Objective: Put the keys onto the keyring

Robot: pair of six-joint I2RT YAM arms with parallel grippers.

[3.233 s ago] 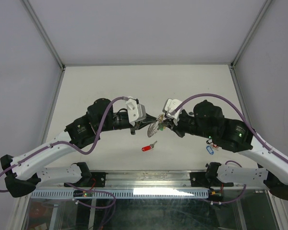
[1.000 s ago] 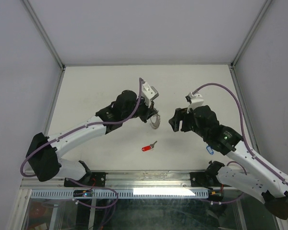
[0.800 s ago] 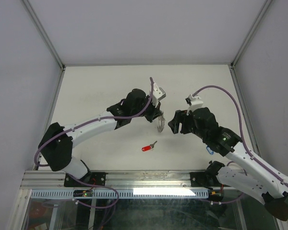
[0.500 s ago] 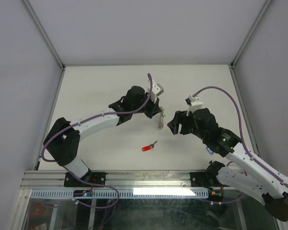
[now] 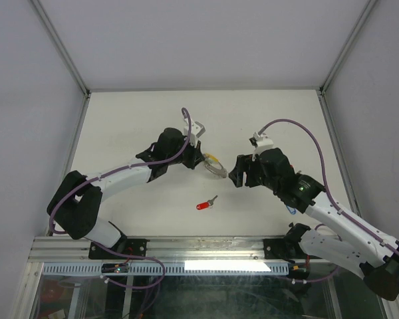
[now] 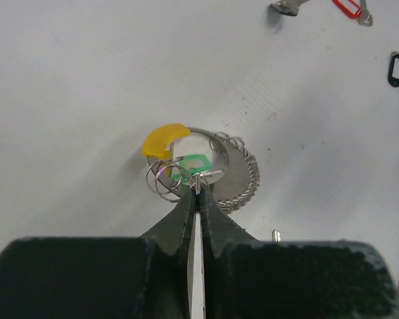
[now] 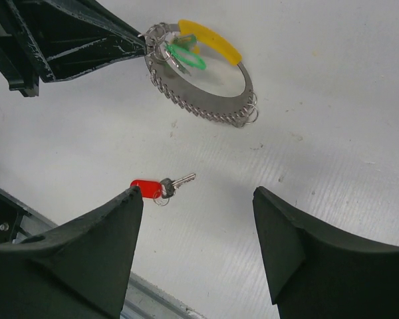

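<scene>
While the keyring [image 6: 243, 176] hangs from the tips of the left claw [image 6: 197, 193], 2 coloured tags sit on its wire: a yellow tag [image 6: 163, 138] curved along the loop and a green tag [image 6: 194, 163] just beside it, nearer the claw. The jaws are pressed together on the keyring at the spot where a few small split rings [image 6: 165, 181] bunch up. The beaded part of the loop lies on the side away from the yellow tag. Whether the loop's far edge touches the desk [image 5: 153, 119] cannot be told.

Lying flat on the desk, apart from the keyring and nearer the arm bases, is 1 red-tagged key [image 5: 205, 203], its silver blade pointing away from the tag.

Across from the keyring, the right claw [image 7: 196, 196] hovers over the desk with its 2 fingers spread wide and nothing between them. In its wrist view the red-tagged key shows below the gap, close to 1 finger, and the keyring lies beyond.
</scene>
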